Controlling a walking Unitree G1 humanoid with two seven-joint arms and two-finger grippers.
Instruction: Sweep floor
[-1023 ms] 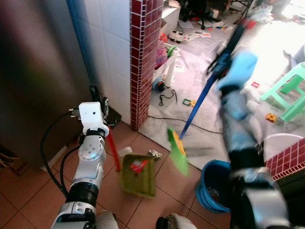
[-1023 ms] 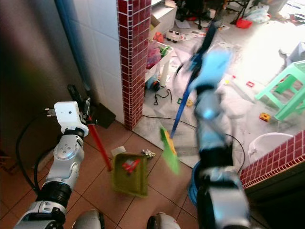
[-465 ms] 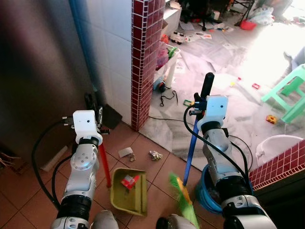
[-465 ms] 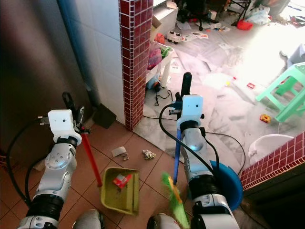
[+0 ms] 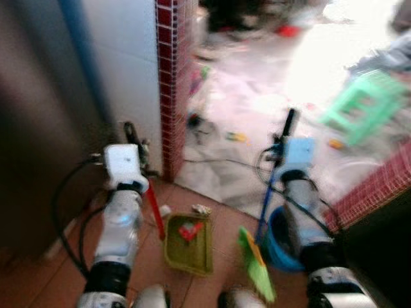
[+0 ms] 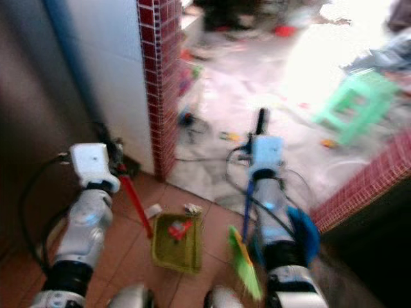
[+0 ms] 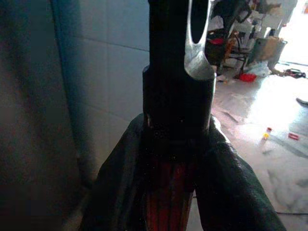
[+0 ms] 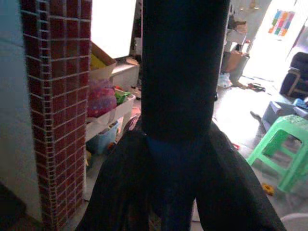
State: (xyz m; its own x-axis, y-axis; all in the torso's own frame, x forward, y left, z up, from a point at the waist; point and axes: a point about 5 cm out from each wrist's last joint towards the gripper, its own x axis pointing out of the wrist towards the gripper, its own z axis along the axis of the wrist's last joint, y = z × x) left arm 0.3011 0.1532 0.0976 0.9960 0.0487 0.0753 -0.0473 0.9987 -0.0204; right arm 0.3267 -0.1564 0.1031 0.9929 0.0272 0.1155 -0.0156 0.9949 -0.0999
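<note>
The left gripper (image 7: 171,192) is clamped tight around the red handle (image 5: 154,213) of the olive-green dustpan (image 5: 189,244), which sits flat on the terracotta tiles at lower centre of the head view with a red scrap (image 5: 187,231) already lying in it; the right gripper (image 8: 173,192) is closed just as firmly on the blue shaft (image 5: 264,208) of the broom, whose green bristle head (image 5: 255,264) rests on the floor just right of the pan, in front of the blue bucket (image 5: 277,239); two pale bits of litter (image 5: 201,208) lie on the tiles just beyond the pan's far edge, near the foot of the red-tiled pillar (image 5: 170,77); the step in hand appears to be gathering that remaining litter, and doing it well probably means keeping the pan's lip pressed flat to the tile with the open mouth turned toward the scraps, carrying the bristles round behind them, and drawing them in with short low strokes so nothing flicks under the lip or out toward the cluttered grey floor in the upper half; the head views are blurred, so finer debris cannot be made out; no brand, label or writing is legible anywhere.
</note>
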